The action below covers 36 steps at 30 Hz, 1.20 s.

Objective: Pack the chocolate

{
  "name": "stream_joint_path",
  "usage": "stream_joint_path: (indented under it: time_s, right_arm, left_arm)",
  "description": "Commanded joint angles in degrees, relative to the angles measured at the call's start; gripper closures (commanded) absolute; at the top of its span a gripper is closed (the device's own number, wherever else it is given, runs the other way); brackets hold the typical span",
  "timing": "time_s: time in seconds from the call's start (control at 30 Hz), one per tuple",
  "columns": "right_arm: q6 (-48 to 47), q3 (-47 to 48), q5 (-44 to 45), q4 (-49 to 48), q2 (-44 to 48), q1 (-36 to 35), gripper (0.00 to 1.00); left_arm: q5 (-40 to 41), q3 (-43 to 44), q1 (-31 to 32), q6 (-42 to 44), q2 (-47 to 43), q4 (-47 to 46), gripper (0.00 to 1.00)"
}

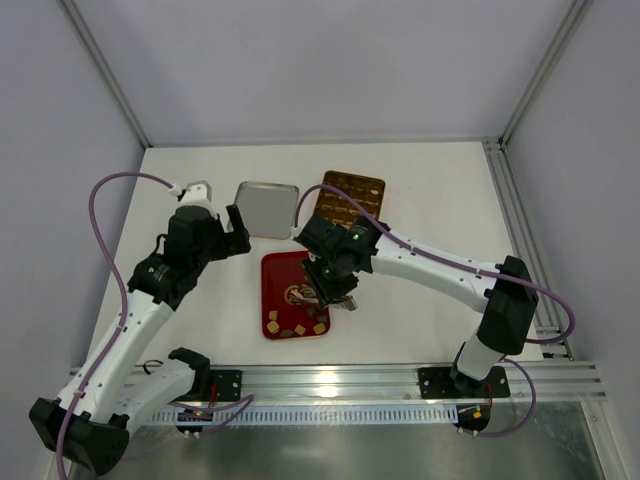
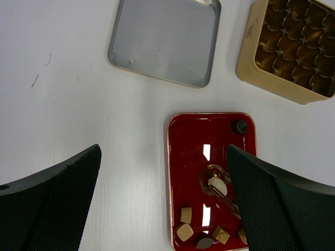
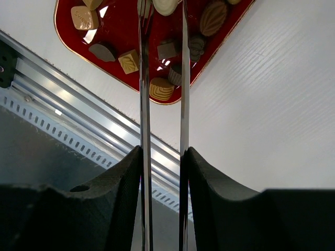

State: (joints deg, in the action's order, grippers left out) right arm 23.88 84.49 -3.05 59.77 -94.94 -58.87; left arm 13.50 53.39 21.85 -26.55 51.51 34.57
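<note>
Right gripper (image 3: 163, 155): clamped on tongs (image 3: 144, 78), tips at the white piece (image 3: 165, 5) on the tray (image 2: 187, 137). Left gripper (image 2: 163, 151): wide open, empty. Chocolate (image 2: 184, 230): on tray; tin (image 2: 250, 68) beyond. Centre your tips, squeeze gently, lift straight up.

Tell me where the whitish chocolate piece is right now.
In the left wrist view, the whitish piece is on the red tray, right of centre, at the tips of the metal tongs.
</note>
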Motion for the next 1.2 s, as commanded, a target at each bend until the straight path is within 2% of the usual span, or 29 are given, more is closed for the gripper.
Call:
stream_joint_path:
  time_s: [0.0, 0.23, 0.47, 1.17]
  right_arm:
    - [-0.24, 2.52, 1.12, 0.26, -0.34, -0.45, 0.59]
    - [-0.5, 2.79, 0.85, 0.26, -0.95, -0.37, 0.6]
    - [-0.5, 3.14, 0.15, 0.0, -0.78, -0.37, 0.66]
    - [-1.11, 7.44, -0.91, 1.23, 1.16, 2.36, 0.67]
  left_arm:
    - [0.74, 1.19, -0.14, -0.09, -0.53, -0.9, 0.01]
    - [0.83, 1.11, -0.14, -0.09, -0.71, -0.9, 0.0]
    - [0.83, 1.19, -0.14, -0.17, -0.79, -0.9, 0.0]
    - [0.74, 1.19, -0.14, -0.17, -0.71, -0.9, 0.0]
